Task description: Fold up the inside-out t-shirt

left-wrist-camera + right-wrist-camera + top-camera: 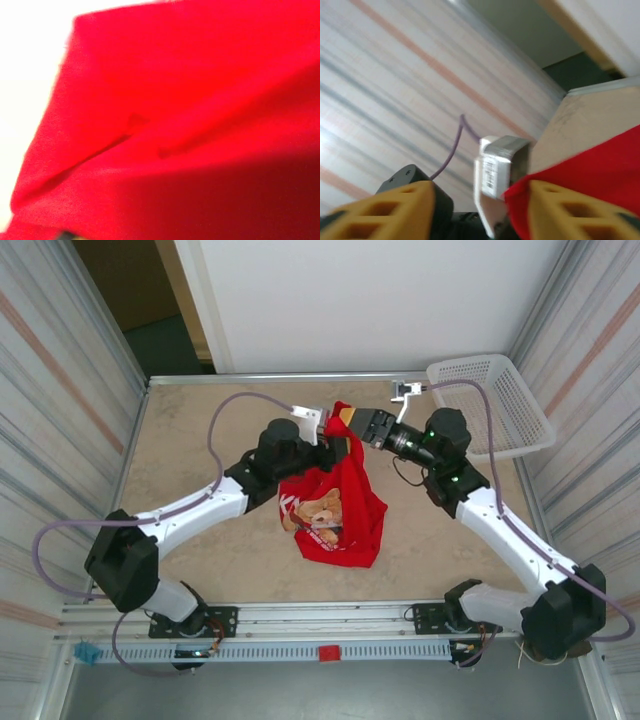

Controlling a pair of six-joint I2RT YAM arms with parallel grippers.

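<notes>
The inside-out t-shirt [340, 505] is bright red and hangs in a bunch above the table's middle, with its bear print [318, 512] facing up. Its top corner is pinched where the two grippers meet. My left gripper [332, 430] is shut on that raised cloth, and red fabric [190, 125] covers its fingers in the left wrist view. My right gripper [347, 421] faces it from the right. In the right wrist view that gripper [480, 205] stands open, its yellow fingers [385, 212] wide apart, and the shirt's edge [590, 170] lies against the right-hand finger.
A white mesh basket [500, 405] sits at the back right corner of the table [200, 440]. Striped walls close in both sides. The left wrist's white camera block [495, 170] is close in front of the right gripper.
</notes>
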